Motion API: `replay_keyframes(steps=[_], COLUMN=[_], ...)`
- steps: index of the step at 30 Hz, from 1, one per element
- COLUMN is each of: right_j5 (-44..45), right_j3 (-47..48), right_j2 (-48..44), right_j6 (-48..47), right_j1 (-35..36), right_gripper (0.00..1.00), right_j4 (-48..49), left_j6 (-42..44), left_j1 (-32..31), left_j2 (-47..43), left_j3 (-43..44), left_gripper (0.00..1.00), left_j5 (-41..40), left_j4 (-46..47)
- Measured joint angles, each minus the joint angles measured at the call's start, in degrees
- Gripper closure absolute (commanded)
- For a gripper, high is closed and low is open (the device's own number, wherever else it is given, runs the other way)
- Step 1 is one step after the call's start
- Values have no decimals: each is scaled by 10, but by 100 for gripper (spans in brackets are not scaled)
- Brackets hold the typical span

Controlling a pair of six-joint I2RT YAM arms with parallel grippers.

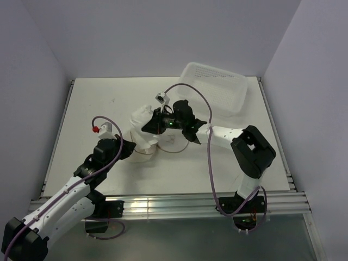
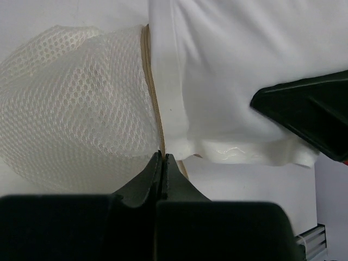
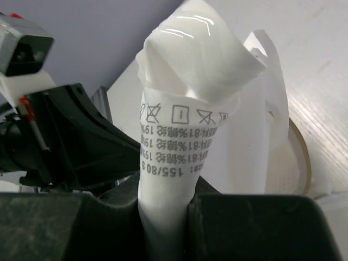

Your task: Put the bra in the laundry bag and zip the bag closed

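Note:
The laundry bag (image 1: 144, 145) is a round white mesh pouch (image 2: 70, 103) with a beige zip rim (image 2: 154, 98), standing mid-table. My left gripper (image 2: 162, 156) is shut on that rim at the bag's near-left edge (image 1: 132, 148). The bra (image 1: 140, 115), soft white fabric with a printed care label (image 3: 174, 136), hangs over the bag's mouth. My right gripper (image 3: 166, 198) is shut on the bra, holding it from the right just above the bag (image 1: 149, 124). In the left wrist view the bra (image 2: 228, 81) drapes beside the rim. The bag's disc lid (image 3: 296, 163) lies to the right of the bra.
A white perforated plastic basket (image 1: 215, 87) stands at the back right of the table (image 1: 98, 103). The right arm's body (image 1: 244, 147) stretches across the right half. Grey walls close in both sides, and a metal rail (image 1: 179, 204) runs along the near edge.

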Motion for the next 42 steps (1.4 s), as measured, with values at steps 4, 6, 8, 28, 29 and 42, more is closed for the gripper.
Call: replay_keyframes(steps=[4, 6, 8, 28, 29, 42], right_j5=[23, 30, 39, 169, 185, 417], right_j3=[7, -21, -51, -19, -15, -23], right_j2=[3, 10, 15, 116, 116, 130], right_j6=[5, 23, 36, 203, 217, 325], right_j1=[30, 49, 59, 89, 92, 174], right_gripper=[100, 100, 100, 100, 97, 26], right_j4=[13, 44, 61, 89, 86, 72], left_j6=[7, 11, 14, 4, -1, -30], left_j1=[0, 0, 0, -1, -4, -14], left_j2=[-2, -3, -4, 3, 6, -26], left_j3=[0, 0, 0, -55, -59, -100], left_gripper=[100, 100, 100, 100, 100, 100], left_j5=[-12, -14, -16, 65, 74, 61], left_j4=[2, 7, 8, 146, 160, 216])
